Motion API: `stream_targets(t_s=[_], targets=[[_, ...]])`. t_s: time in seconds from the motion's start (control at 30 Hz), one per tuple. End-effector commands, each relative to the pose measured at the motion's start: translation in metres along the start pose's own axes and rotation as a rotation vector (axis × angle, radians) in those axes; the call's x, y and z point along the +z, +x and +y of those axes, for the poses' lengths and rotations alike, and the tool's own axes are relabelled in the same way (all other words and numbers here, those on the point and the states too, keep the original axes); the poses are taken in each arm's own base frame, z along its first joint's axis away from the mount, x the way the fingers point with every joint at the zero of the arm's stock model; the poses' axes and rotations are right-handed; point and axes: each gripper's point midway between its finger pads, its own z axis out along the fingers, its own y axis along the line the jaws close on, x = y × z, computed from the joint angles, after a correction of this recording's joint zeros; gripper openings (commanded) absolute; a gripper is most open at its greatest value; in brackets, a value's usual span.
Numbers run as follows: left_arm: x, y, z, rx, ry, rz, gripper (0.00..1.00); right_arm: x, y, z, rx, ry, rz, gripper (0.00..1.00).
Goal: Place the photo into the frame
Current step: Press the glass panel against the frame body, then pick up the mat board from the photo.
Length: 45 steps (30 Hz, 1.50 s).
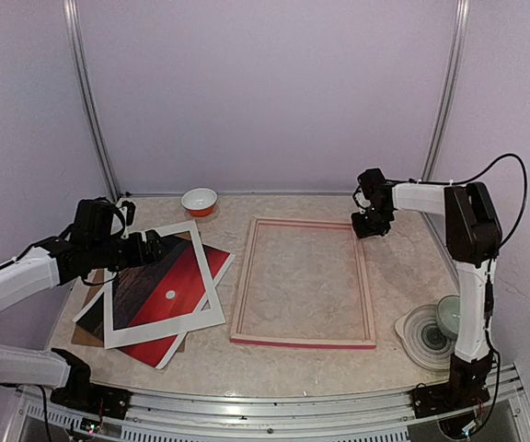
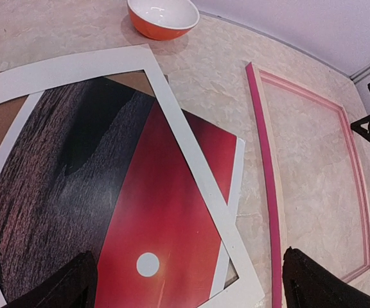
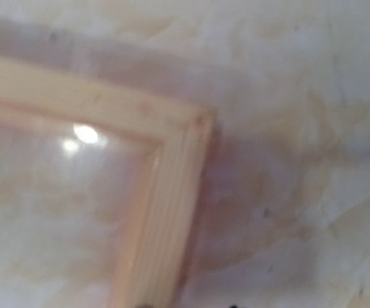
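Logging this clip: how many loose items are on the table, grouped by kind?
Picture-framing parts: 4 (photo, white mat, brown backing board, frame)
Tableware: 3 (orange bowl, ringed plate, pale cup)
Total: 7

I find the frame (image 1: 244, 276) lying flat at the centre of the table (image 1: 293, 368), with tabletop showing through its opening. To its left lies a stack: a backing board (image 2: 2, 128) at the bottom, the photo (image 1: 168, 285) on it, and a mat (image 1: 206, 273) skewed on top. One corner of the photo comes near the frame's left rail without touching it. A bowl (image 1: 200, 200) stands behind the stack. A plate (image 1: 421, 336) sits near right, beside the frame. The left gripper (image 1: 155, 247) hangs above the stack's far side and the right gripper (image 1: 371, 228) above the frame's far right corner.
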Motion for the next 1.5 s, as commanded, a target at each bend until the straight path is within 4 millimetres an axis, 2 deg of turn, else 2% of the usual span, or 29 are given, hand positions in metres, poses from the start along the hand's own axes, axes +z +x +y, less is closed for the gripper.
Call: stream_targets(t_s=[0.0,0.23,0.57,0.8,0.93,1.0,1.07,1.13,1.17,1.2,1.3,1.47], targets=[[-0.005,0.001,0.003,-0.047,0.004,-0.026,0.99,0.018,0.001,-0.006,0.040,-0.017,0.037,0.29],[-0.010,0.002,0.012,-0.085,-0.032,-0.055,0.99,0.022,-0.014,0.010,0.085,-0.106,0.024,0.33],[-0.010,0.005,0.024,-0.128,-0.077,-0.052,0.99,0.037,-0.002,-0.002,0.075,-0.018,0.073,0.33],[-0.007,0.008,0.026,-0.161,-0.069,-0.052,0.99,0.045,-0.010,-0.016,0.058,0.038,0.062,0.31],[-0.002,0.010,0.028,-0.174,-0.074,-0.039,0.99,0.037,-0.029,-0.019,0.050,0.043,0.022,0.32],[0.001,0.011,0.030,-0.181,-0.084,-0.031,0.99,0.022,-0.038,-0.014,0.052,0.018,-0.003,0.40],[0.003,0.011,0.029,-0.182,-0.086,-0.026,0.99,-0.002,-0.048,-0.001,0.043,-0.021,-0.046,0.60],[0.004,0.012,0.024,-0.168,-0.077,-0.021,0.99,-0.031,-0.057,0.017,0.024,-0.063,-0.100,0.76],[0.004,0.013,0.018,-0.149,-0.063,-0.017,0.99,-0.047,-0.061,0.031,0.014,-0.095,-0.127,0.83],[0.005,0.015,0.011,-0.127,-0.048,-0.012,0.99,-0.067,-0.066,0.053,-0.007,-0.157,-0.159,0.89],[0.006,0.023,-0.008,-0.063,0.009,0.001,0.99,-0.102,-0.063,0.114,-0.063,-0.306,-0.200,0.97],[0.011,0.046,-0.035,0.010,0.079,0.062,0.99,-0.143,-0.033,0.217,-0.138,-0.578,-0.172,0.99]])
